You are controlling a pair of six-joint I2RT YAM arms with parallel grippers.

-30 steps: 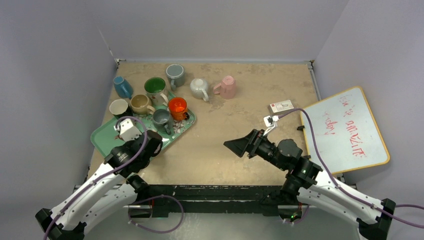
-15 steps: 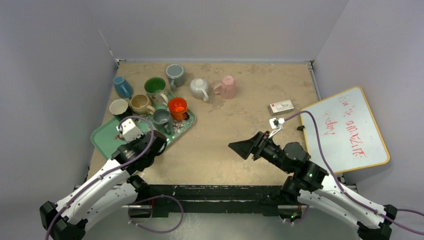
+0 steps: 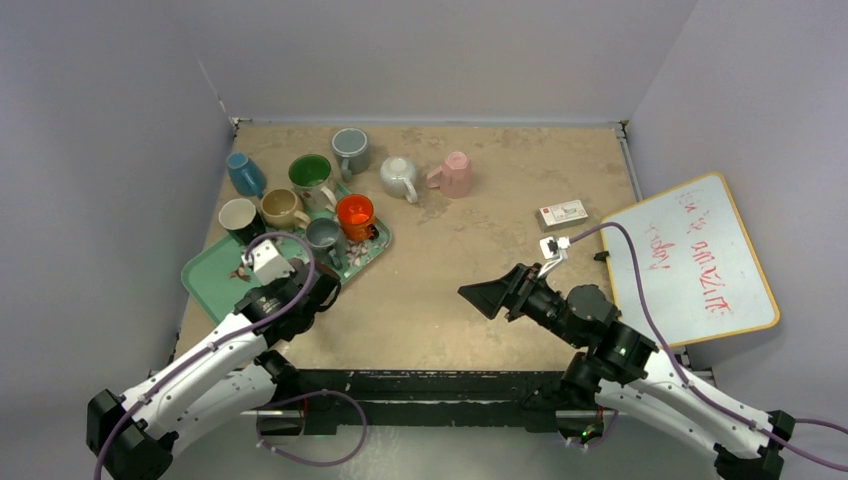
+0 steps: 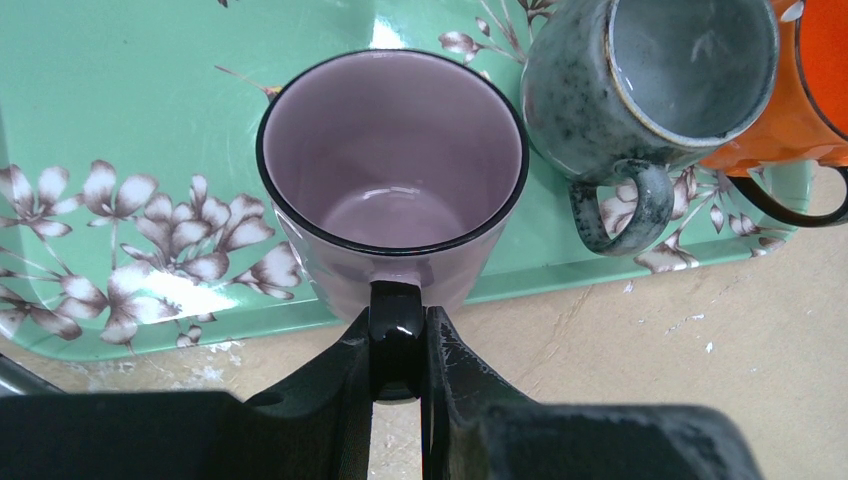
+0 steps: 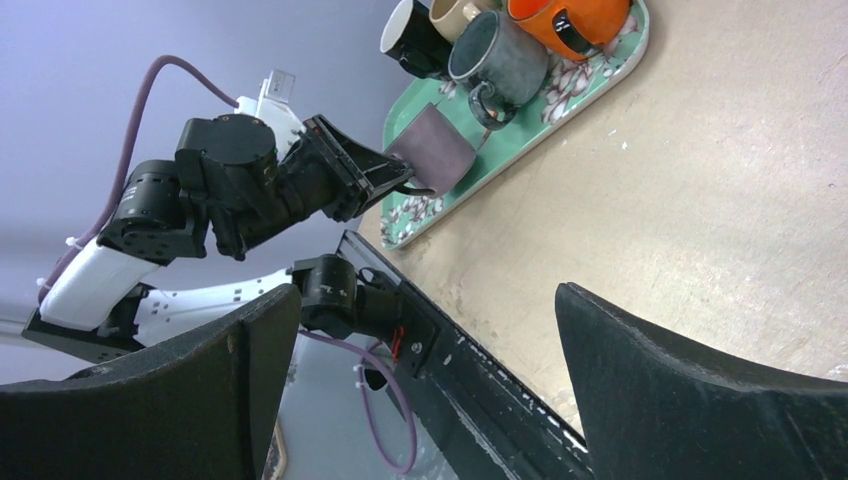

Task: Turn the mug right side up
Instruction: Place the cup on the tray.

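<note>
One upright mug in left pincer

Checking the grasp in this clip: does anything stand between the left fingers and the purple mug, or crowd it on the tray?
Nothing does: the left fingers are shut on the handle of the purple mug. A grey speckled mug stands close beside it on the green tray; whether they touch is unclear.
</note>
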